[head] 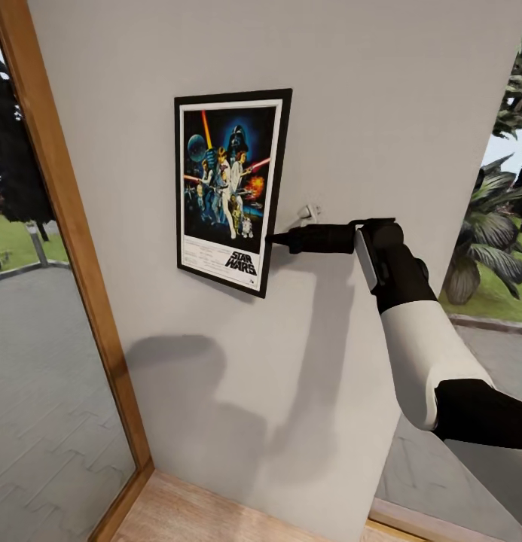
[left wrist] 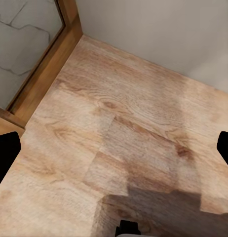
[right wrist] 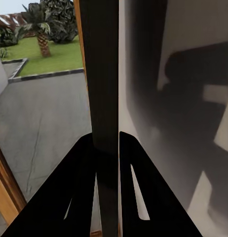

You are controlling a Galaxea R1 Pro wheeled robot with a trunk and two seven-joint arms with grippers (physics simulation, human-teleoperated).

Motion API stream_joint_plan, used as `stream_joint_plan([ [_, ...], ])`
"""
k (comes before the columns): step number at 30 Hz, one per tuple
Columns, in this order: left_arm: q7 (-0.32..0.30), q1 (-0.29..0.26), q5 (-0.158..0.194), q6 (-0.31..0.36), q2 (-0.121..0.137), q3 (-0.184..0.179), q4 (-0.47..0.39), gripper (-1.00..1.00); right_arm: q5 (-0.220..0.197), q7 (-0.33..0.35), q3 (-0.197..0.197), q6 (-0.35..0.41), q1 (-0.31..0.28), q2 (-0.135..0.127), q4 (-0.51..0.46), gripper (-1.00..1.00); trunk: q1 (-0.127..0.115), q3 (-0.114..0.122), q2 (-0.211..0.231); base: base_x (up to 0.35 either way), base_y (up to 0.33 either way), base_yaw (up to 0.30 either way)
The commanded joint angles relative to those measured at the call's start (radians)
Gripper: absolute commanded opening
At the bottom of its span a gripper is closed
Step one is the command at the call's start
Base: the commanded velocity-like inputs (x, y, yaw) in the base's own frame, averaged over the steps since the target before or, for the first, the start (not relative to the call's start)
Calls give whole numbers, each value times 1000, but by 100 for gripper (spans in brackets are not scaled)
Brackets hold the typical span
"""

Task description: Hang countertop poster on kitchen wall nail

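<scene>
Black-framed Star Wars poster (head: 230, 188) sits against the plain light-grey wall (head: 366, 90), tilted slightly. Right gripper (head: 279, 239) pinches its right frame edge, the edge (right wrist: 105, 98) clamped between both black fingers (right wrist: 79, 187). Left gripper (left wrist: 114, 148) open, fingertips wide apart over pale wooden floor (left wrist: 119, 108)
</scene>
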Motion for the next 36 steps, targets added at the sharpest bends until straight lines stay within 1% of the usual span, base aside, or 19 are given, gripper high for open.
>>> stream_joint_plan([
  [1,-7,1,4,-1,0,3,-1,100,5,7,-2,6,0,1,-1,-100,0,0,-1,0,0,0],
  [12,-7,0,4,-1,0,3,-1,100,6,6,-3,-23,2,7,-2,-100,0,0,-1,0,0,0],
  [26,-7,0,4,-1,0,3,-1,100,6,7,-3,-27,10,7,0,-100,0,0,-1,0,0,0],
  [30,-7,1,4,-1,0,3,-1,100,5,7,-3,-28,12,11,17,-100,0,0,-1,0,0,0],
  [36,-7,1,4,-1,0,3,-1,100,6,6,-2,-65,12,15,38,-100,0,0,-1,0,0,0],
])
